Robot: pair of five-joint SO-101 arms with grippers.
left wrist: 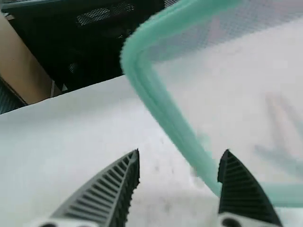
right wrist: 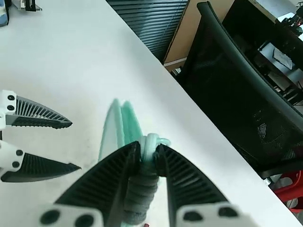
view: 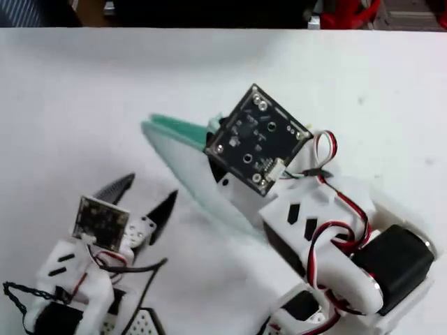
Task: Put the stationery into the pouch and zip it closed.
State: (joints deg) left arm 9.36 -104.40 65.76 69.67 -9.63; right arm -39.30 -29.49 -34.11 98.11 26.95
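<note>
Overhead, a white table [view: 84, 84] spreads under both arms. Your right arm [view: 335, 244] comes in from 5 o'clock and bends toward the centre, with its wrist camera above the pouch. The pouch [view: 181, 150], translucent with a teal edge, is held tilted up on its edge near the centre, slanting from 10 o'clock down toward 4 o'clock. Your left arm [view: 77, 279] sits low at 7 o'clock, pointing toward 1 o'clock. Your left gripper [view: 154, 183] has its fingers spread wide, their tips near the pouch's long edge. Your right gripper [right wrist: 149, 149] has its fingers pressed together, pinching a pale teal loop [right wrist: 152, 141] at the pouch's end.
</note>
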